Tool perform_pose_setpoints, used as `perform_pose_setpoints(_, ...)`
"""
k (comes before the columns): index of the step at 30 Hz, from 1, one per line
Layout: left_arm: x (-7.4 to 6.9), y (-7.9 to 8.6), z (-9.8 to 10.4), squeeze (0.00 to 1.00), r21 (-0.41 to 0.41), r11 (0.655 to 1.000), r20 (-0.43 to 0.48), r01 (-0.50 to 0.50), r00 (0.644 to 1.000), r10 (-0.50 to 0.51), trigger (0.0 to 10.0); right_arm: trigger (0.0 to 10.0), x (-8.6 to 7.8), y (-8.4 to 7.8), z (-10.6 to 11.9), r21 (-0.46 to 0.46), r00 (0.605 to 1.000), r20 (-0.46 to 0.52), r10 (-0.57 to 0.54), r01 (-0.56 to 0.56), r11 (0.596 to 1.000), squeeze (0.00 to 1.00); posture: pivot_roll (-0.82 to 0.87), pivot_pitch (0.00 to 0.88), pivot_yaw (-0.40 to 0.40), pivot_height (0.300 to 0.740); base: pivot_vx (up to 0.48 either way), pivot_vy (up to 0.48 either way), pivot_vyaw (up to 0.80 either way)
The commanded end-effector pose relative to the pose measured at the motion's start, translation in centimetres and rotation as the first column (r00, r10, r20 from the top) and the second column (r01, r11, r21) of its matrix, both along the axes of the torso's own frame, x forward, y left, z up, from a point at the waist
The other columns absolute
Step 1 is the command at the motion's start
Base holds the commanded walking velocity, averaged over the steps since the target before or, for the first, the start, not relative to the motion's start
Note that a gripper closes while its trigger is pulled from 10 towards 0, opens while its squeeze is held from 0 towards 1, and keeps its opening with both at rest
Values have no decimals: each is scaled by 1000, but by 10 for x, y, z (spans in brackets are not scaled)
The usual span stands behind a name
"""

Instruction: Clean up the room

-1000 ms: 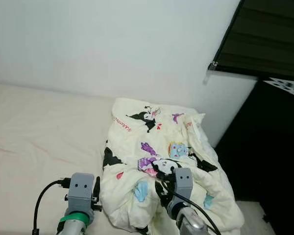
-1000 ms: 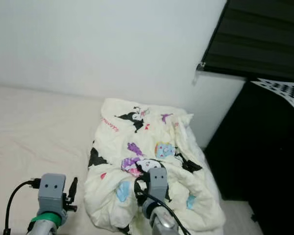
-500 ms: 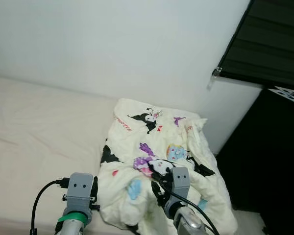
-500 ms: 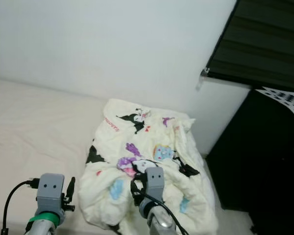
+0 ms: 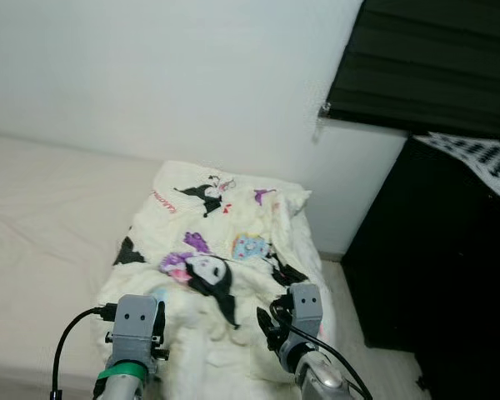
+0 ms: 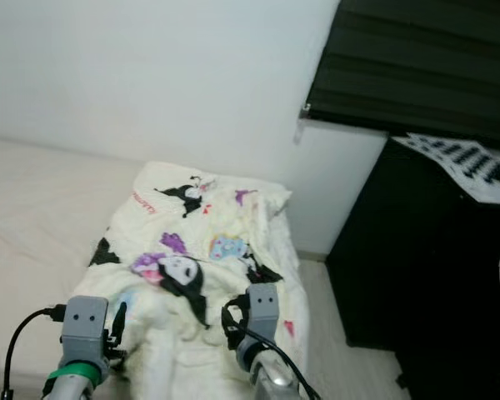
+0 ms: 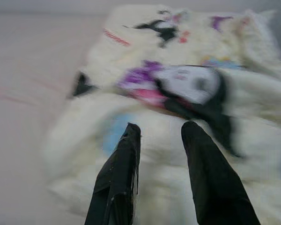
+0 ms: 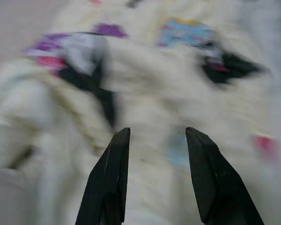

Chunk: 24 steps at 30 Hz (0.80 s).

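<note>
A cream blanket (image 5: 225, 250) printed with cartoon figures lies crumpled at the right end of the bed (image 5: 42, 208). My left gripper (image 7: 160, 131) hangs open just above the blanket's near folds, with nothing between its fingers. My right gripper (image 8: 157, 133) is also open and empty, close over the blanket's right side near the bed's edge. In the head view the left gripper (image 5: 159, 332) and right gripper (image 5: 272, 322) sit low at the blanket's near edge. Both wrist views are blurred.
A tall black cabinet (image 5: 433, 267) stands right of the bed with a checker-patterned sheet (image 5: 475, 158) on top. A dark blind (image 5: 433, 67) hangs above it. A narrow strip of floor (image 5: 346, 325) runs between bed and cabinet. A white wall is behind.
The whole view has swung right, so the cabinet fills more of it. The blanket's near folds have shifted left and flattened. Both grippers remain open.
</note>
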<state>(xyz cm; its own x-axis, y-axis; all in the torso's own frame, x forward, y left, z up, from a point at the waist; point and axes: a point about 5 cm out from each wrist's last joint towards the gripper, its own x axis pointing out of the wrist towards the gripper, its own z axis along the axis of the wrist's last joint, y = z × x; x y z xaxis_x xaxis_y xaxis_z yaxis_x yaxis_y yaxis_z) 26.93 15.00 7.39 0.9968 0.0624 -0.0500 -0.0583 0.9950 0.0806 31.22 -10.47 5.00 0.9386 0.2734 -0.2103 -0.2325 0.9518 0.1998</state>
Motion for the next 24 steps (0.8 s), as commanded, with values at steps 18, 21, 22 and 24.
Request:
perform_pose_setpoints(18,-2,0,0,0,-141,990,-12,-14,1000,13,10000,10000,-2,1,-2,8,1000,-14,7,-7,1000,0,50,51,-90,703,0,400,0)
perform_pose_setpoints(21,-3,-1,0,0,-127,992,-6,7,1000,-8,10000,10000,-2,2,-3,8,1000,-16,8,-8,1000,0,50,51,-89,703,0,242,0)
perform_pose_setpoints(22,-3,-1,0,0,-120,993,-4,11,1000,-12,10000,10000,-2,2,-3,8,1000,-16,8,-8,1000,0,50,51,-89,703,0,0,0)
perform_pose_setpoints(24,-3,-1,-1,0,-105,994,-11,0,1000,-1,10000,10000,-2,2,-3,8,1000,-17,8,-8,1000,0,49,54,-88,703,0,0,0)
